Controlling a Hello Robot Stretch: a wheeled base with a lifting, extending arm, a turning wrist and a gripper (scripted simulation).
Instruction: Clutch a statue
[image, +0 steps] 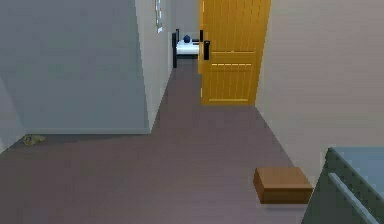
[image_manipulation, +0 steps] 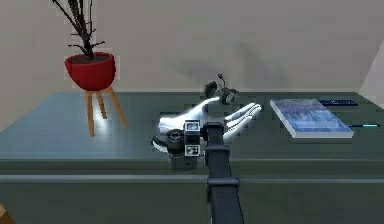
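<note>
Looking out on the arm side: dark grey-green cabinet top (image_manipulation: 60, 140) against a plain beige wall. At its left, red pot (image_manipulation: 90, 68) of bare dark twigs, perched on a small wooden stand (image_manipulation: 103, 105). Near the middle, pale swooping statue (image_manipulation: 232, 115) with a dark knobbly top, resting on the cabinet top. Apart to its right, flat blue-grey book (image_manipulation: 310, 116).

Rising from the bottom edge, dark arm (image_manipulation: 222, 185), ending at two white marker squares. Left of those, gripper (image_manipulation: 170, 138), right at the statue's near end. Cannot tell whether touching it, nor whether grasping anything.

Looking ahead: grey-brown hallway floor (image: 150, 170) between pale walls. Straight on, open orange door (image: 235, 50); just left of it, farther off, dark-framed bed with white bedding (image: 188, 50), with something dark on top. At lower right, brown box (image: 283, 185) on the floor, near a grey-blue furniture corner (image: 355, 185).
</note>
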